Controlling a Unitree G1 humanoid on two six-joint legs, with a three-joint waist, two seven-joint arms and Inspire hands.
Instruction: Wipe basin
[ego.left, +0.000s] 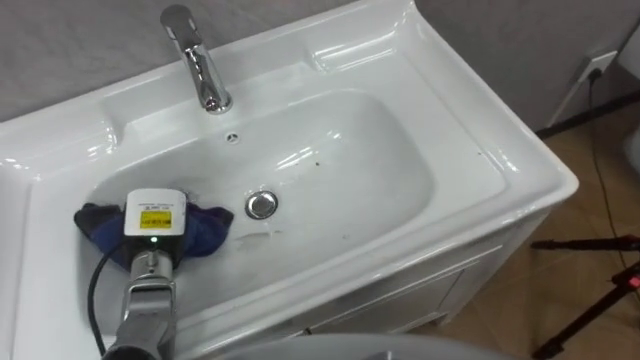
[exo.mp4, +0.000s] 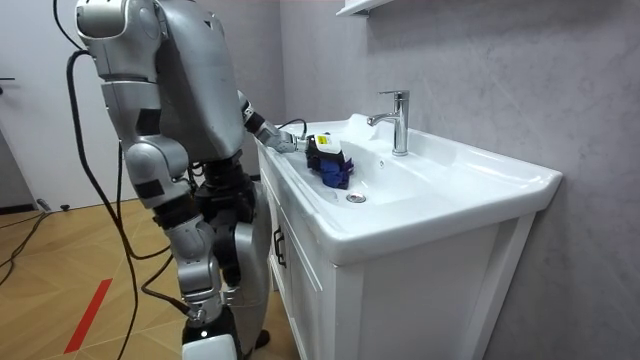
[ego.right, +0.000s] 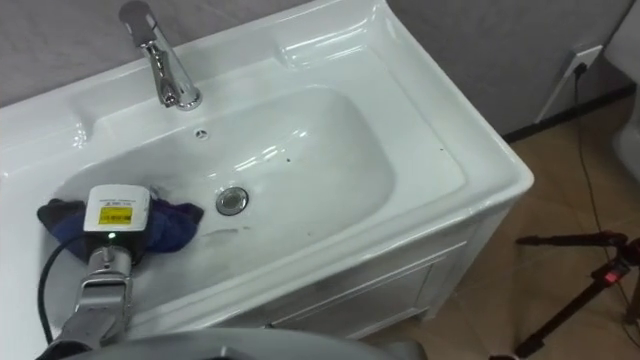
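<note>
While the robot is standing at the front of the white cabinet (exo.mp4: 300, 290) and leaning its upper body towards it, its left arm is reaching down into the glossy white ceramic basin (ego.left: 400, 170). The left hand (ego.left: 155, 212) is lying on top of the crumpled dark blue cloth (ego.left: 205, 228), left of the round chrome drain (ego.left: 262, 204). The cloth is sitting on the basin floor with its near edge just beside the drain, apart from it by a thin strip of white. Its long axis is running sideways, along the basin's length, with one end pointing at the drain and the other at the basin's left wall. The forearm is crossing that axis, pointing away from the robot towards the basin's back wall. The fingers are hidden under the back of the hand and in the folds, so I cannot tell how they are set. The tall chrome tap (ego.left: 200, 65) is standing on the rim behind the drain and slightly left of it, with a small overflow hole (ego.left: 232, 138) lying between the two. A few dark specks (ego.left: 318, 163) are showing right of the drain.
</note>
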